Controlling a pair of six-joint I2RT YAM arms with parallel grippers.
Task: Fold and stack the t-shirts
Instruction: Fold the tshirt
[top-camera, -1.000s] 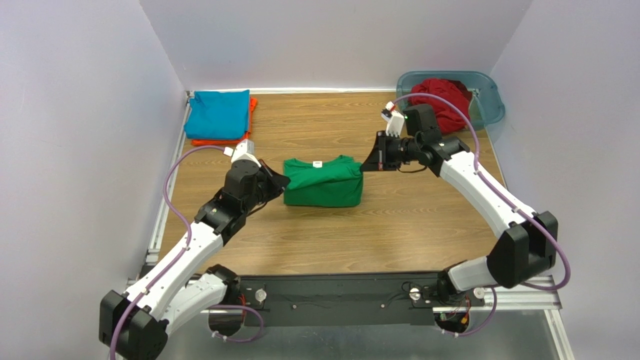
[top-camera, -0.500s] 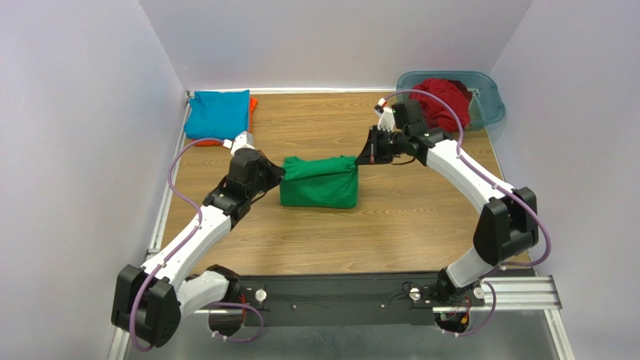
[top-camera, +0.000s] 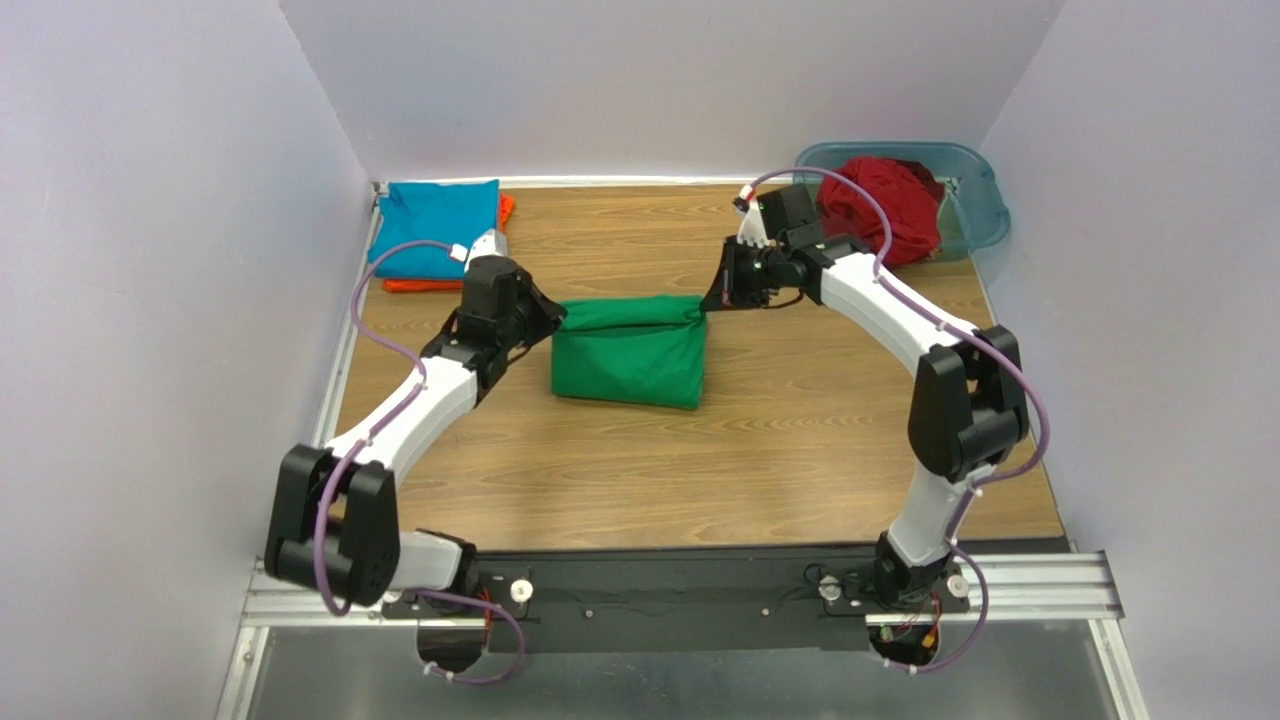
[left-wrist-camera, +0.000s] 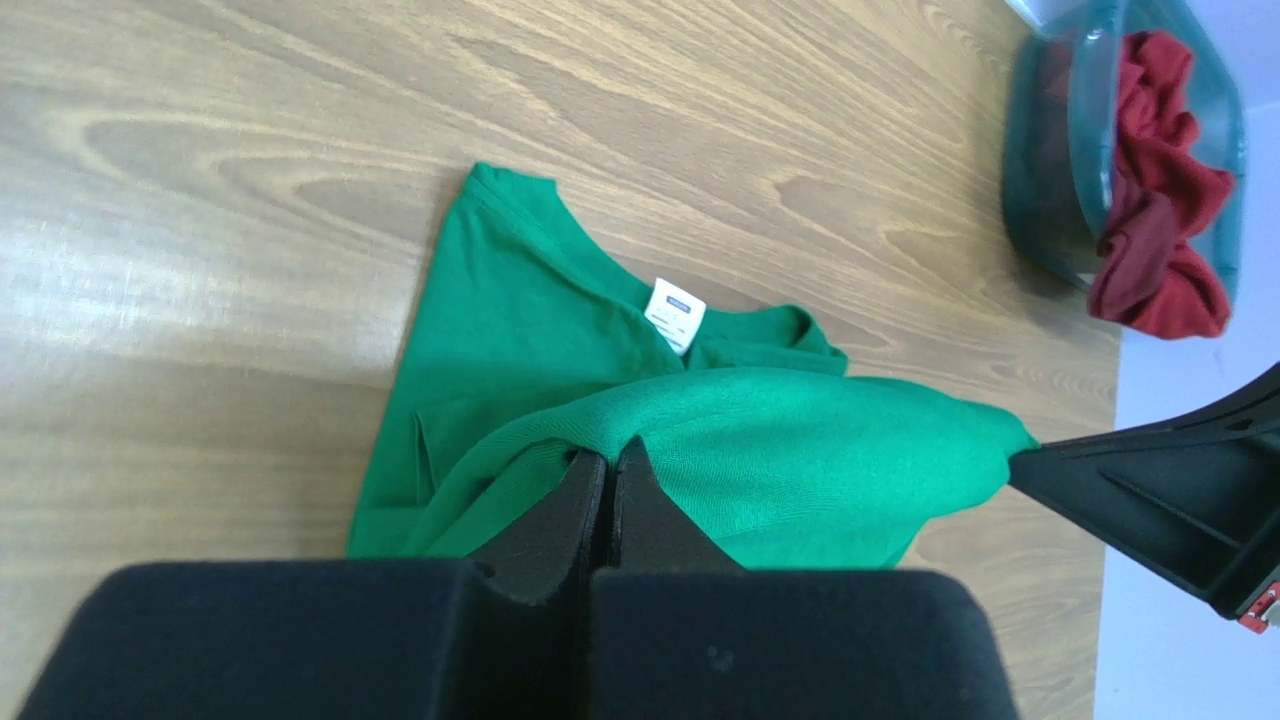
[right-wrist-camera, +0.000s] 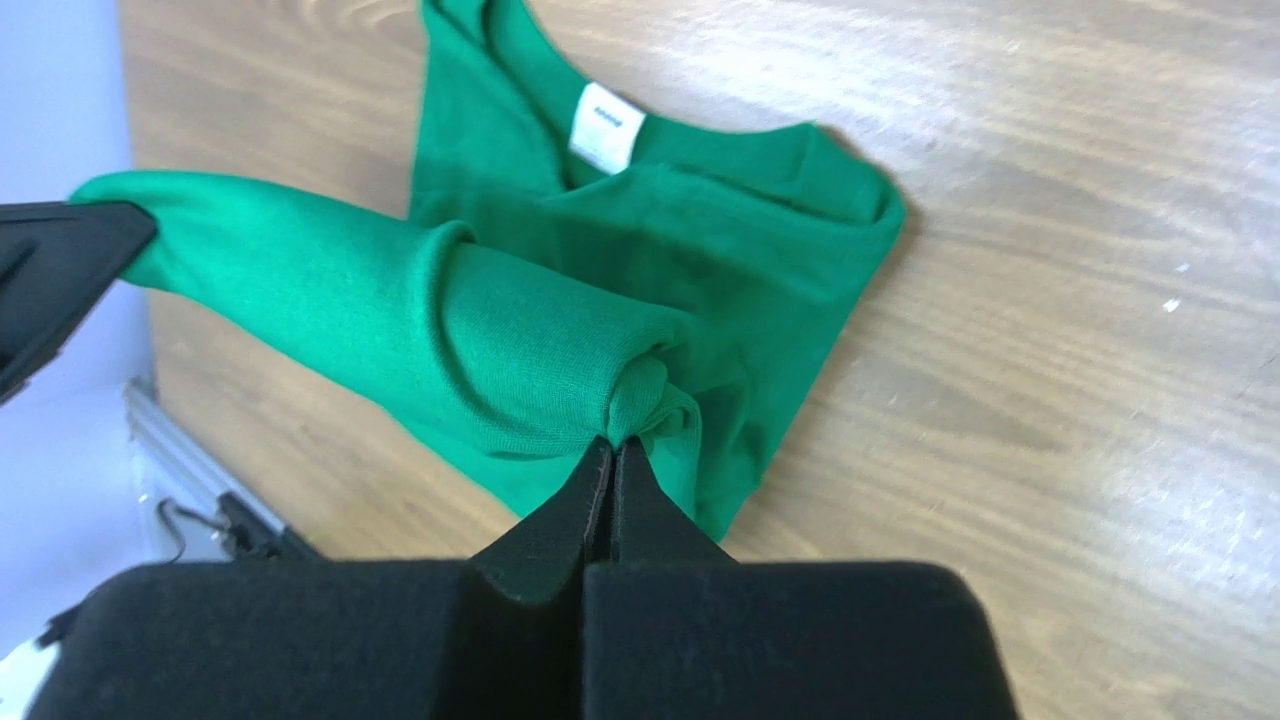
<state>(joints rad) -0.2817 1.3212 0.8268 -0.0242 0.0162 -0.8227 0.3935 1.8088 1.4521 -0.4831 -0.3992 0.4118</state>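
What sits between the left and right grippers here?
The green t-shirt, its raised edge stretched from the left gripper to the right gripper, both shut on it; clearest in the top view.

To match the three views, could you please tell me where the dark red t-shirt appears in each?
Top external: dark red t-shirt heaped in the blue-grey tub, far right corner.
Left wrist: dark red t-shirt in that tub, upper right.
Right wrist: not in it.
Shared landmark: green t-shirt, mid-table in all three, gripped by the left end effector and right end effector.
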